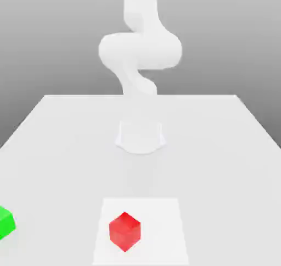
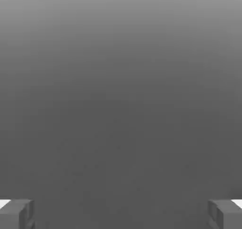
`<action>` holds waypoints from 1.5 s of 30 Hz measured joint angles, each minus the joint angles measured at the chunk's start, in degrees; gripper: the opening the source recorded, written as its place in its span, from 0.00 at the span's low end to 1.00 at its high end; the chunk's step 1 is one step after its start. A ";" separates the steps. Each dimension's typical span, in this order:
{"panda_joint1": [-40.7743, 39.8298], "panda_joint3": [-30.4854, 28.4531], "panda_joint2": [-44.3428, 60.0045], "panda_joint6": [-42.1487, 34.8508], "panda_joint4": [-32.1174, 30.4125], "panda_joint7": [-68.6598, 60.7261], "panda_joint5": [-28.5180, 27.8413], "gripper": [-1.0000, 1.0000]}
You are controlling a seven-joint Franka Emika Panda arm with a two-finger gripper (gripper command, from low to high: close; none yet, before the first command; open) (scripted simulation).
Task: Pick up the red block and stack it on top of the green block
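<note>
counter (image 1: 219, 149) is a plain white slab, runs from the near edge back to a grey backdrop

arm (image 1: 140, 48) white, sits at the far middle of the counter; thick links curl above a round base (image 1: 140, 137)

paler square patch (image 1: 142, 232) on the counter at the near edge, roughly centred in the exterior view

red block (image 1: 124, 231) sits on that patch, a bit toward the exterior view's left of its middle, one corner turned toward the camera, flat on the surface, nothing touching it

green block (image 1: 6, 222) on the counter at the exterior view's far left edge, cut off by the frame, well apart from the red block, about as near the camera as the red one

pincer (image 2: 121, 214) in the hand view: two grey fingertips (image 2: 16, 214) set at opposite sides, jaws wide, nothing between them, only flat grey behind

blocks are separate, red not on green
</note>
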 joint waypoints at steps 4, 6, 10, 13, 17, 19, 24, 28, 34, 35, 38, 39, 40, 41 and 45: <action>1.81 -2.36 8.60 4.02 -2.88 -7.59 -1.33 0.50; 2.61 -3.56 12.74 5.97 -4.28 -11.45 -1.71 0.50; 4.15 -6.04 21.00 9.87 -7.06 -19.53 -1.89 0.50; 5.05 -7.64 27.23 12.79 -9.14 -26.12 -1.32 0.50; 5.60 -8.96 35.61 16.71 -11.93 -35.56 0.39 0.50; 5.43 -9.08 39.83 18.65 -13.32 -40.55 1.60 0.50; 3.53 -7.16 50.33 24.60 -15.32 -50.30 4.98 0.50; 1.47 -4.48 58.43 31.20 -14.25 -52.99 7.99 0.00; 1.17 -4.12 59.36 31.88 -14.11 -53.17 8.23 0.00; 1.30 -4.30 58.80 31.42 -14.21 -53.01 8.01 0.00; 2.21 -5.64 53.89 27.34 -14.99 -51.52 6.03 0.00; 2.38 -5.99 51.90 25.67 -15.30 -50.90 5.17 0.00; 2.43 -6.21 49.85 23.97 -15.62 -50.27 4.32 0.00; 1.96 -7.11 49.13 22.70 -15.17 -48.65 4.29 0.00; -1.42 -12.23 49.89 19.05 -11.45 -39.77 6.34 0.00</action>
